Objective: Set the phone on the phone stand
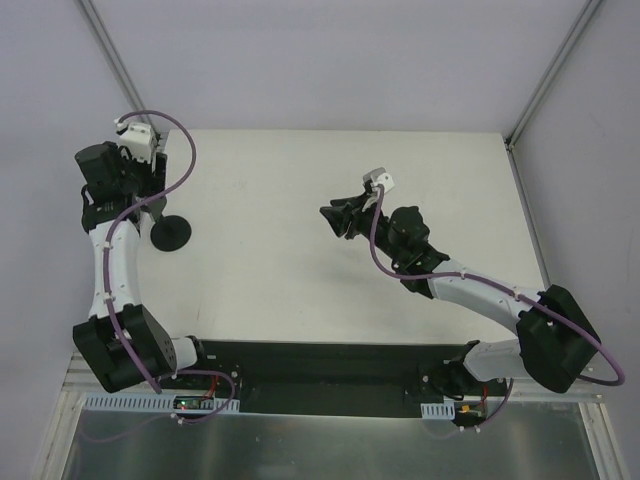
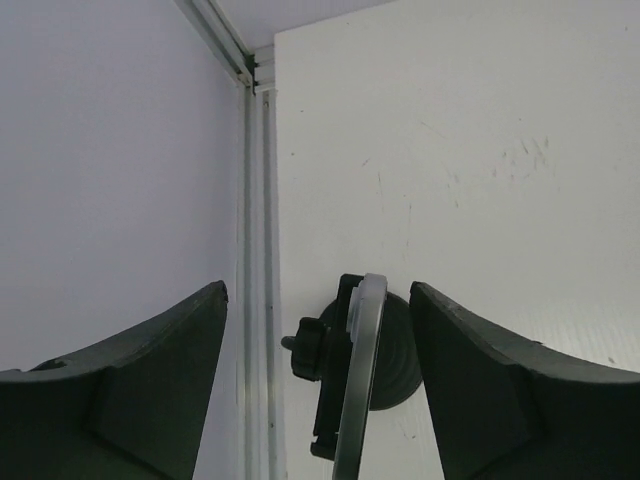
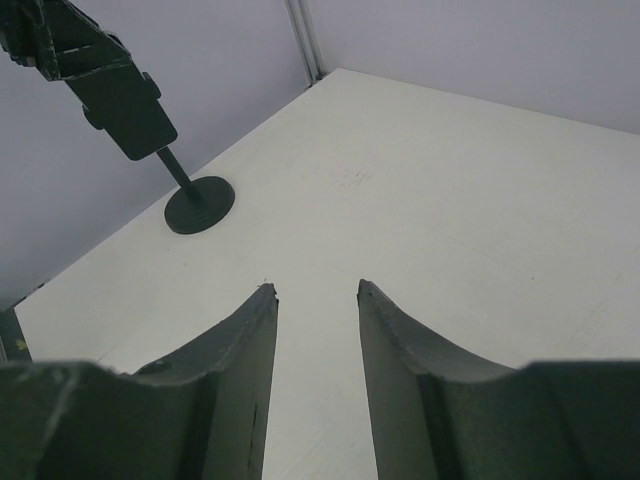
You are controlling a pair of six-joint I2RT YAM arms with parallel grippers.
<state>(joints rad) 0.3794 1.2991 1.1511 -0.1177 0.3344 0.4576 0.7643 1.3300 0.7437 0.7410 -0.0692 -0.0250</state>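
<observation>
The phone stand has its round black base [image 1: 171, 235] at the table's left side. In the left wrist view the phone [image 2: 362, 380] shows edge-on with a silver rim. It sits upright in the stand's black bracket [image 2: 330, 390], above the disc base [image 2: 398, 360]. My left gripper [image 2: 318, 287] is around the phone, also seen in the top view [image 1: 148, 192]. It is open wide, and both fingers stand apart from the phone. My right gripper [image 3: 316, 288] is open and empty over mid-table [image 1: 336, 218]. From there I see the stand's base [image 3: 200, 205], its stem, and the dark phone [image 3: 125, 108] on top.
The white table's left edge with an aluminium rail [image 2: 258, 300] runs close beside the stand. Grey walls enclose the left [image 1: 50, 90] and right sides. A frame post [image 1: 545, 80] stands at the back right corner.
</observation>
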